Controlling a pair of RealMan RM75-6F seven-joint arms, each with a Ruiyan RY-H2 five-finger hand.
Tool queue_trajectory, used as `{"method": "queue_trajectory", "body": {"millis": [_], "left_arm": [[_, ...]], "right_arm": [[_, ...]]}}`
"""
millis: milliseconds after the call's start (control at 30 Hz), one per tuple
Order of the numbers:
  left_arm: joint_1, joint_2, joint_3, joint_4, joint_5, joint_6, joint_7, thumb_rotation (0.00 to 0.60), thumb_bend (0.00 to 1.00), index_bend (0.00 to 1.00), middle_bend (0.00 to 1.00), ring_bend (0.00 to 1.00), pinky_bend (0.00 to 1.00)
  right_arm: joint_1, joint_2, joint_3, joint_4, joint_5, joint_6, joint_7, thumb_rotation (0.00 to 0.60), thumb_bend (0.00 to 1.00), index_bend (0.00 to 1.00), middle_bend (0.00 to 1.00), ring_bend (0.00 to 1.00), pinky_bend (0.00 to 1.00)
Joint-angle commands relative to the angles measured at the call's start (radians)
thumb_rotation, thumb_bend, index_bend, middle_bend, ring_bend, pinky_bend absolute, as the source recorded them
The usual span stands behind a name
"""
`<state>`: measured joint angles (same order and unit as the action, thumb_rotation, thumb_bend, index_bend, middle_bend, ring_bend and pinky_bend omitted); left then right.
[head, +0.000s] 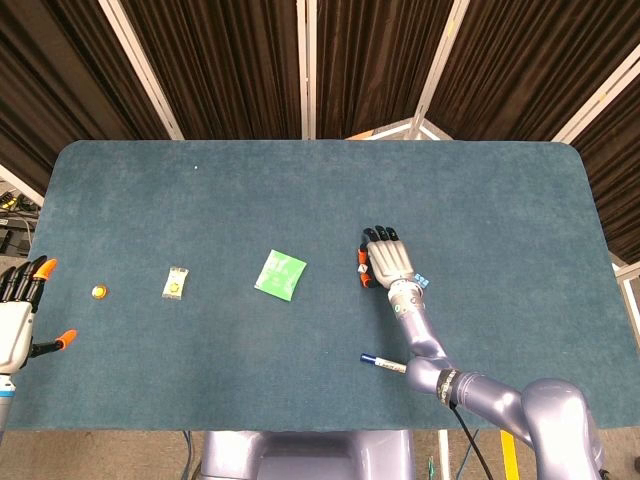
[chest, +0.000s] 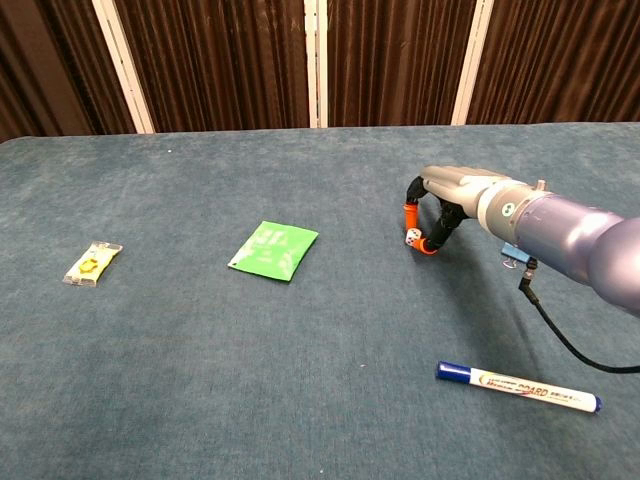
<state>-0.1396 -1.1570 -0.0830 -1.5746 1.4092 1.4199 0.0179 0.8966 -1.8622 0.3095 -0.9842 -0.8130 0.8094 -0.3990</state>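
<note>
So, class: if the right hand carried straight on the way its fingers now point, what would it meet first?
Probably nothing but table: the right hand, pinching the die, points at the far edge, and that stretch looks free. The green packet lies off to its side.

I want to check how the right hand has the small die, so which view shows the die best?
The chest view: from the side, the die sits between two orange-tipped fingertips of the right hand, dots visible. In the head view, from above, the die is a pale speck at the hand's edge, mostly hidden.
</note>
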Motion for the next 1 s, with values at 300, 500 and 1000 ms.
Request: {"method": "queue_trajectory", "body": {"millis": [300,500,1000], "left_arm": [[0.001,0.001,-0.002,0.002,-0.001,0.003,-0.006,0.600,0.11,0.00,0.00,0.00,0.00],[0.002,0.002,-0.001,0.004,0.000,0.006,-0.008,0.600,0.11,0.00,0.00,0.00,0.00],[0.006,0.004,0.007,-0.031,0.032,0.034,0.030,0.600,0.11,0.00,0.00,0.00,0.00]], "right_arm": [[-0.009,0.048,0.005,-0.111,-0.044,0.076,-0.025,0.600,0.32,0.57,0.17,0.00,0.00],[-0.051,0.164,-0.001,-0.309,-0.085,0.179,-0.076,0.600,0.32,0.57,0.17,0.00,0.00],[-0.164,0.392,-0.033,-0.661,-0.124,0.329,-0.118,0.600,0.26,0.51,0.13,0.00,0.00]]}}
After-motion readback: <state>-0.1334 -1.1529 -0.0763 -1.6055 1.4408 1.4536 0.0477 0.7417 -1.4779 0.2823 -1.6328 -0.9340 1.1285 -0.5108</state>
